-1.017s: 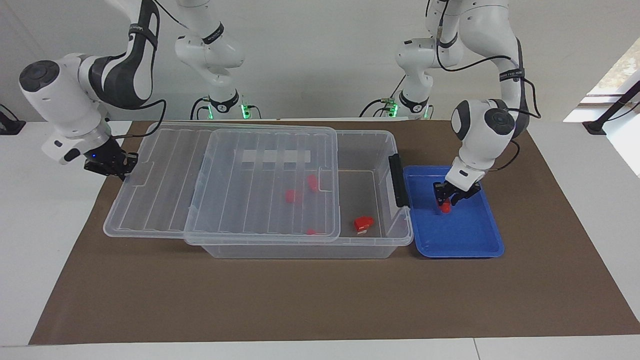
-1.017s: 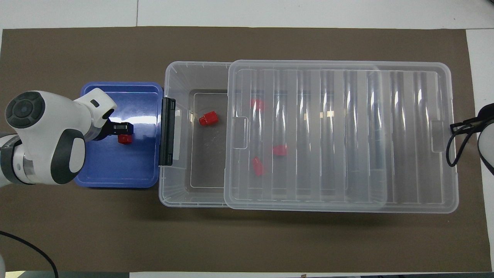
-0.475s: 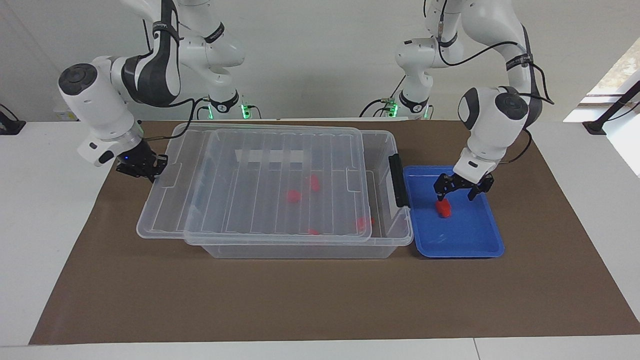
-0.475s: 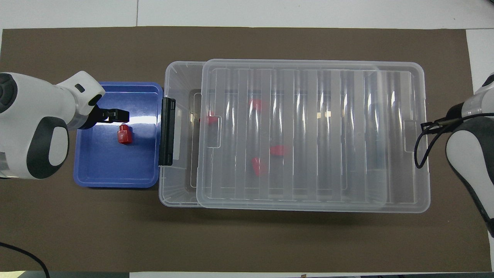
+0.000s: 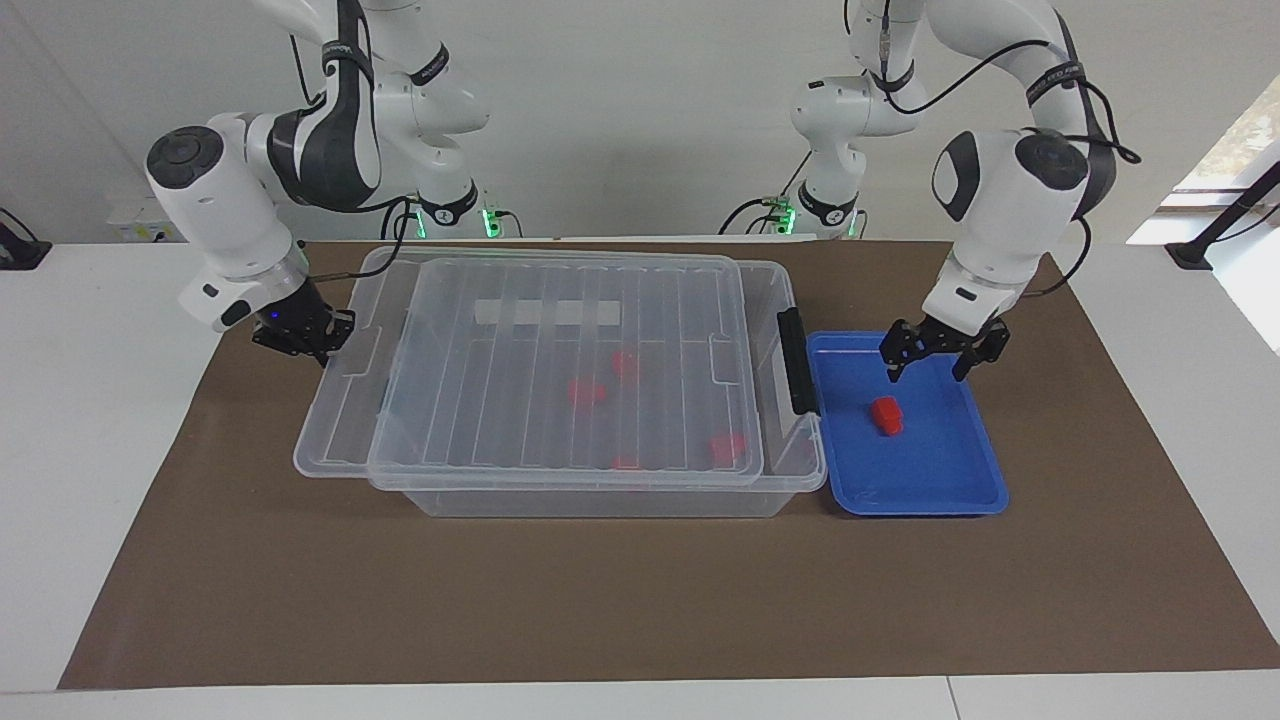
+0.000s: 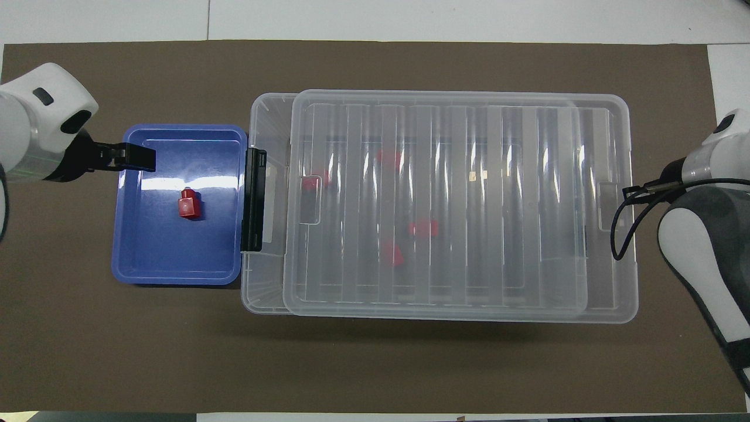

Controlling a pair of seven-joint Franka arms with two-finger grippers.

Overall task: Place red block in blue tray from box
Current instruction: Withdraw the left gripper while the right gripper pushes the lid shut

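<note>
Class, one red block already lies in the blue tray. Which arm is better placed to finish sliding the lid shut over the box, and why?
The right arm. Its tool is at the lid edge at its end of the box, while the left tool hangs open over the blue tray, away from the lid.

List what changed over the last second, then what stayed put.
The left gripper let go of the red block and rose above the blue tray. The right gripper slid the lid toward the left arm's end, covering most of the box. The tray and the blocks inside the box stayed put.
</note>
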